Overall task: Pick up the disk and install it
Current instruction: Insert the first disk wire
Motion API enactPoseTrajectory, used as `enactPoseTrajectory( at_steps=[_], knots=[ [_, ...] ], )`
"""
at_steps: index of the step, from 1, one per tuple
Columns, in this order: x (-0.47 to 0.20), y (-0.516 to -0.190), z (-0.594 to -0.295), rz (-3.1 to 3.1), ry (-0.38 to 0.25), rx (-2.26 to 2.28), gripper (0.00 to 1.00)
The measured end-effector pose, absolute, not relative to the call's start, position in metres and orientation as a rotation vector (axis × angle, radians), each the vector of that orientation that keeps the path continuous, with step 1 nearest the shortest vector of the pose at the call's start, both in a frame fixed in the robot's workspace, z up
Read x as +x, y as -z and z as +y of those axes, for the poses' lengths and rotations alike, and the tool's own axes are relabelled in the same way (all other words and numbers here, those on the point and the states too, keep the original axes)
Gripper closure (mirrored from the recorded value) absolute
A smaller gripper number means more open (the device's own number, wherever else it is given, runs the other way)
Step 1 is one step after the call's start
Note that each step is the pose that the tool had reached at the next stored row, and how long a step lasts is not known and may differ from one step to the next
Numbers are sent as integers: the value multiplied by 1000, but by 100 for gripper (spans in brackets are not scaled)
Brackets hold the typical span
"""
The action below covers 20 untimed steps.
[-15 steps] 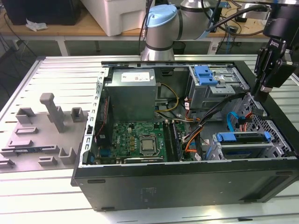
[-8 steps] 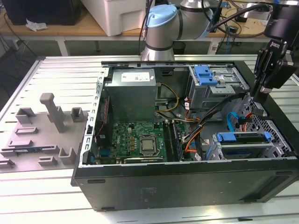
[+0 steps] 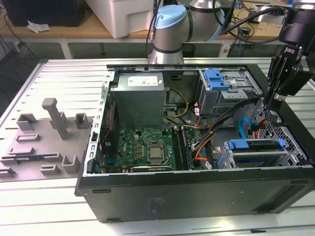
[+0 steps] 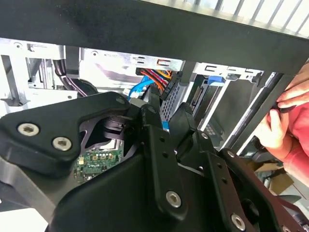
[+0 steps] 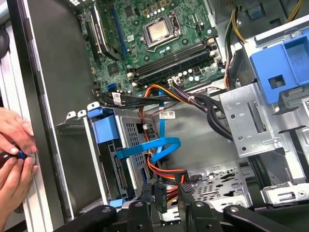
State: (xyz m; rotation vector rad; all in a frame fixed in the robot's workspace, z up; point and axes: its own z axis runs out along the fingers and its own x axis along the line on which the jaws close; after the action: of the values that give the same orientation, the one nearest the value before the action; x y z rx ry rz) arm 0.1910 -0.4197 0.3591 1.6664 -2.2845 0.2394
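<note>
The disk, silver with a blue carrier rail, sits in the drive cage in the case's corner at the exterior view's lower right. In the first wrist view the disk stands on edge, blue tab on top, with a blue cable and orange-red wires running to it. My black gripper hangs over the case's right wall, above and behind the disk. Its two fingers stand apart with nothing between them, in both wrist views.
The open computer case holds a grey power supply box, a motherboard and a blue-latched drive cage. A grey fixture block lies at the left. A person's hands are beyond the case's edge.
</note>
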Motion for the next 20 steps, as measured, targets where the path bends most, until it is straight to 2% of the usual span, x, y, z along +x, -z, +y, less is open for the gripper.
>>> enactPoseTrajectory(
  at_steps=[5,7,9,14,17,20],
  knots=[
    [191,-355,-414,-2237,-281,1701,65],
    [191,-353,-407,-2198,-337,1695,65],
    [191,-352,-406,-2188,-353,1690,65],
    [191,-350,-406,-2185,-353,1688,65],
    [192,-348,-406,-2160,-321,1682,65],
    [192,-346,-406,-2157,-321,1683,65]
  ],
)
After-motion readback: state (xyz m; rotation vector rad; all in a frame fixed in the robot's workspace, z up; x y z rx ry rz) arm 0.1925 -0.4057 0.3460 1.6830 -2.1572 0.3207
